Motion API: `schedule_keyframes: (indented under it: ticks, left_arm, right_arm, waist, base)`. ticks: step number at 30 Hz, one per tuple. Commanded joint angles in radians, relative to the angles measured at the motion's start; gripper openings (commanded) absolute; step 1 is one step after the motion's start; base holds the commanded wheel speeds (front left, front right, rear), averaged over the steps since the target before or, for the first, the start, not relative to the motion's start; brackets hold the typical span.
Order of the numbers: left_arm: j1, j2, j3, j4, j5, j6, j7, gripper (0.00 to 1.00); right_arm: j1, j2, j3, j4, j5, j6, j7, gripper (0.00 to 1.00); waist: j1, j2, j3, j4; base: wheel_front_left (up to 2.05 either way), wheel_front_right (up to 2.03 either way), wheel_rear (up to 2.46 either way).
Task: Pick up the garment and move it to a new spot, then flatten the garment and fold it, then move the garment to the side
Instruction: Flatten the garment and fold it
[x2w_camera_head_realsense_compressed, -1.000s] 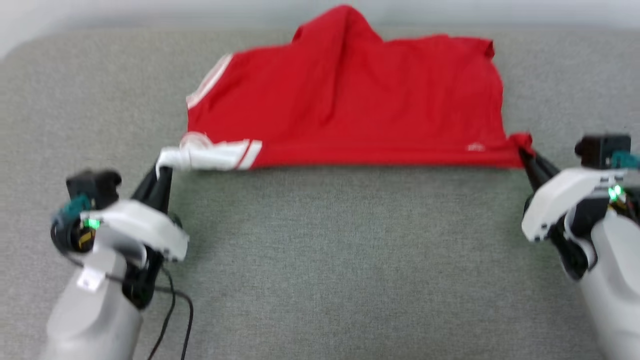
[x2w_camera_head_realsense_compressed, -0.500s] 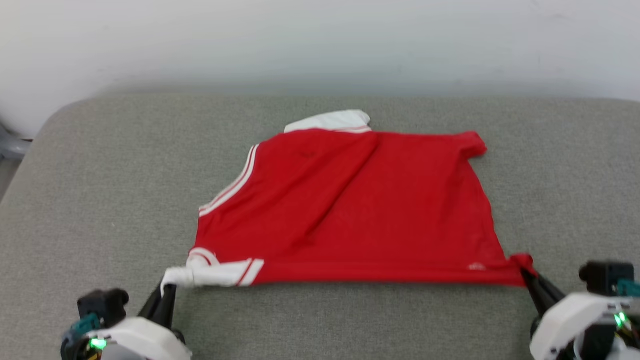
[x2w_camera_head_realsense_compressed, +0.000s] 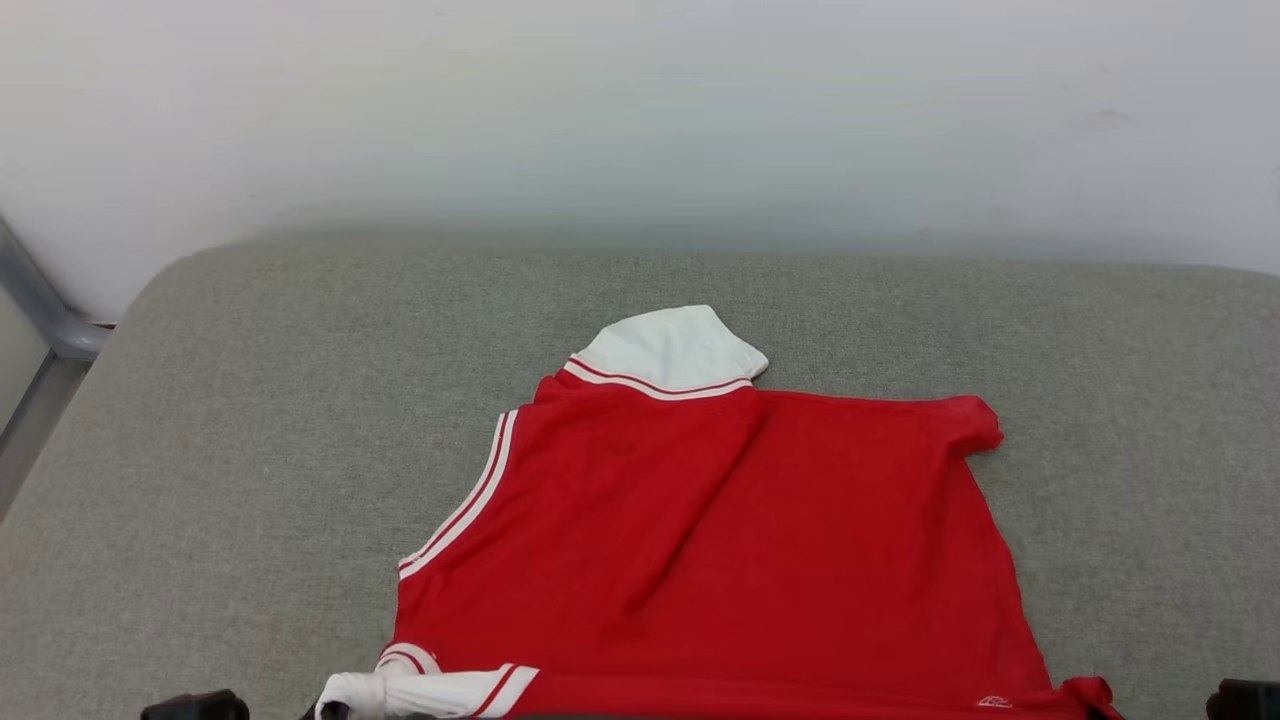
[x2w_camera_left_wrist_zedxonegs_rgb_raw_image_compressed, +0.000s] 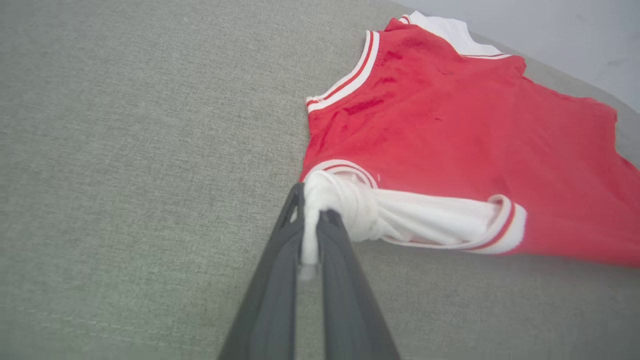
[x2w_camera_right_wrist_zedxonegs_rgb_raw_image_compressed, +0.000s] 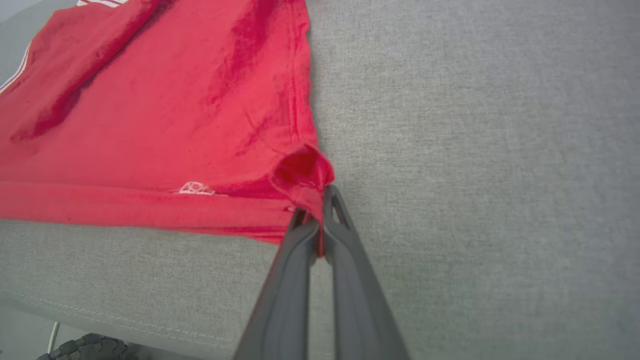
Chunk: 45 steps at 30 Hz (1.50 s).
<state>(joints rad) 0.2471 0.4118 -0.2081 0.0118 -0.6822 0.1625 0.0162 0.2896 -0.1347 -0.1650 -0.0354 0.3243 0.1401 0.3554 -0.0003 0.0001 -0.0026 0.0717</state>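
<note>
- Garment (x2w_camera_head_realsense_compressed: 720, 540): red, spread on the grey padded surface (x2w_camera_head_realsense_compressed: 250, 400).
- Left pincer (x2w_camera_left_wrist_zedxonegs_rgb_raw_image_compressed: 312, 210): clamped on the garment's bunched white sleeve (x2w_camera_left_wrist_zedxonegs_rgb_raw_image_compressed: 425, 220).
- Right pincer (x2w_camera_right_wrist_zedxonegs_rgb_raw_image_compressed: 316, 210): clamped on its red hem corner (x2w_camera_right_wrist_zedxonegs_rgb_raw_image_compressed: 302, 170).

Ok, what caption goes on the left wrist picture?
The left gripper pinches the garment by its white sleeve on a grey cushion.

- We see a grey, fabric-covered padded surface (x2w_camera_head_realsense_compressed: 230, 420) across the whole lower half of the head view. Its corner at the upper left is rounded.
- The red garment (x2w_camera_head_realsense_compressed: 720, 540) lies on it in the lower middle of the frame, mostly flat, with one long crease down its middle.
- One white sleeve (x2w_camera_head_realsense_compressed: 670, 350) rests flat on the surface at the garment's top edge.
- A second white sleeve (x2w_camera_head_realsense_compressed: 440, 690) is bunched at the lower left.
</note>
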Motion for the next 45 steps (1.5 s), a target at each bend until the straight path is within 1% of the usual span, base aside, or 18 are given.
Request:
schedule_keyframes:
  ticks: [1,5,10,14,19,20,28,29,30,31,32,33,35,36,37,41,45]
  left_arm:
    - [0.013,0.043,0.040,-0.035,-0.002,0.038,0.020,0.00]
    - [-0.020,0.057,0.017,-0.092,0.006,0.039,0.066,0.00]
    - [-0.115,0.052,-0.035,-0.065,0.018,-0.003,0.109,0.00]
    - [-0.220,0.026,-0.055,0.003,0.021,-0.043,0.079,0.00]
    - [-0.329,-0.002,-0.078,0.121,0.024,-0.098,0.046,0.00]
    - [-0.329,-0.002,-0.078,0.121,0.024,-0.098,0.046,0.00]
    - [-0.430,-0.040,-0.106,0.304,0.016,-0.164,0.006,0.00]
    - [-0.439,-0.043,-0.111,0.323,0.015,-0.172,0.003,0.00]
    - [-0.450,-0.048,-0.119,0.336,0.019,-0.184,-0.004,0.00]
    - [-0.458,-0.053,-0.124,0.351,0.022,-0.192,-0.013,0.00]
    - [-0.462,-0.059,-0.129,0.368,0.021,-0.201,-0.017,0.15]
    - [-0.465,-0.061,-0.132,0.381,0.021,-0.206,-0.023,0.33]
    - [-0.475,-0.066,-0.132,0.406,0.017,-0.214,-0.036,0.86]
    - [-0.476,-0.070,-0.128,0.425,0.015,-0.212,-0.053,1.00]
    - [-0.476,-0.070,-0.128,0.425,0.015,-0.212,-0.053,1.00]
    - [-0.464,-0.063,-0.114,0.441,0.010,-0.205,-0.078,1.00]
    - [-0.443,-0.034,-0.095,0.424,0.004,-0.183,-0.067,1.00]
  right_arm:
    - [0.022,-0.017,-0.046,-0.029,-0.011,-0.017,0.028,0.00]
    - [-0.002,-0.021,-0.037,-0.067,-0.026,-0.017,0.084,0.00]
    - [-0.092,-0.033,0.013,-0.067,-0.042,-0.012,0.119,0.00]
    - [-0.175,-0.052,0.061,-0.032,-0.050,-0.010,0.123,0.00]
    - [-0.288,-0.064,0.117,0.047,-0.051,-0.010,0.102,0.00]
    - [-0.288,-0.064,0.117,0.047,-0.051,-0.010,0.102,0.00]
    - [-0.417,-0.070,0.179,0.229,-0.036,-0.010,0.002,0.00]
    - [-0.429,-0.072,0.186,0.253,-0.035,-0.010,-0.017,0.06]
    - [-0.439,-0.075,0.192,0.278,-0.037,-0.010,-0.034,0.16]
    - [-0.446,-0.075,0.199,0.301,-0.036,-0.010,-0.054,0.38]
    - [-0.454,-0.072,0.205,0.325,-0.029,-0.010,-0.075,0.47]
    - [-0.457,-0.071,0.210,0.345,-0.029,-0.010,-0.093,1.00]
    - [-0.470,-0.071,0.225,0.371,-0.021,-0.010,-0.143,1.00]
    - [-0.471,-0.068,0.231,0.390,-0.019,-0.010,-0.199,1.00]
    - [-0.471,-0.068,0.231,0.390,-0.019,-0.010,-0.199,1.00]
    - [-0.450,-0.064,0.222,0.395,-0.016,-0.010,-0.316,1.00]
    - [-0.414,-0.050,0.195,0.367,-0.036,-0.010,-0.387,1.00]
  waist:
    - [0.0003,-0.0001,-0.002,0.001]
    - [0.0003,-0.0001,-0.001,-0.004]
    - [0.0003,-0.0001,0.023,-0.017]
    - [0.0003,-0.0001,0.066,-0.022]
    - [0.0003,-0.0001,0.127,-0.032]
    - [0.0003,-0.0001,0.127,-0.032]
    - [0.0003,-0.0001,0.182,-0.036]
    - [0.0003,-0.0001,0.188,-0.036]
    - [0.0003,-0.0001,0.191,-0.036]
    - [0.0003,-0.0001,0.193,-0.036]
    - [0.0003,-0.0001,0.194,-0.035]
    - [0.0003,-0.0001,0.194,-0.035]
    - [0.0003,-0.0001,0.192,-0.035]
    - [0.0003,-0.0001,0.184,-0.035]
    - [0.0003,-0.0001,0.184,-0.035]
    - [0.0003,-0.0001,0.154,-0.035]
    - [0.0003,-0.0001,0.118,-0.036]
  base:
    - [0.00,0.00,0.00]
    - [0.00,0.00,0.00]
    - [0.00,0.00,0.00]
    - [0.00,0.00,0.00]
    - [0.00,0.00,0.00]
    - [0.00,0.00,0.00]
    - [0.00,0.00,0.00]
    - [0.00,0.00,0.00]
    - [0.00,0.00,0.00]
    - [0.00,0.00,0.00]
    - [0.00,0.00,0.00]
    - [0.00,0.00,0.00]
    - [0.00,0.00,0.00]
    - [0.00,0.00,0.00]
    - [0.00,0.00,0.00]
    - [0.00,0.00,0.00]
    - [0.00,0.00,0.00]
